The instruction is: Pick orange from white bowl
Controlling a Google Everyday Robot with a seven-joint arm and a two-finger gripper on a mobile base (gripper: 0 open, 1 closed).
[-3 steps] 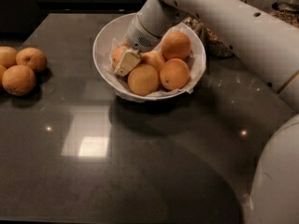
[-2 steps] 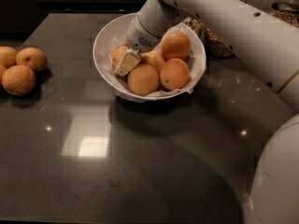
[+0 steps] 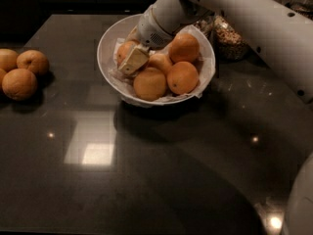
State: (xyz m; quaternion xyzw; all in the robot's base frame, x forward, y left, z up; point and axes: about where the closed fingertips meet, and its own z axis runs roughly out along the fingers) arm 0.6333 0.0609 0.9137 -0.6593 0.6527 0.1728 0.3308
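Note:
The white bowl (image 3: 104,39) stands at the back middle of the dark table, lined with crumpled white paper. It holds several oranges: one at the back right (image 3: 184,47), one at the front right (image 3: 182,77), one at the front (image 3: 150,83), a paler one in the middle (image 3: 161,61), and one at the left (image 3: 123,50) partly hidden. My gripper (image 3: 132,59) reaches down into the bowl's left side from the upper right. It lies against the left orange and covers part of it.
Three more oranges (image 3: 19,83) lie in a cluster at the table's left edge. Glass jars of grains (image 3: 230,39) stand right behind the bowl. My white arm (image 3: 254,21) crosses the upper right above the table.

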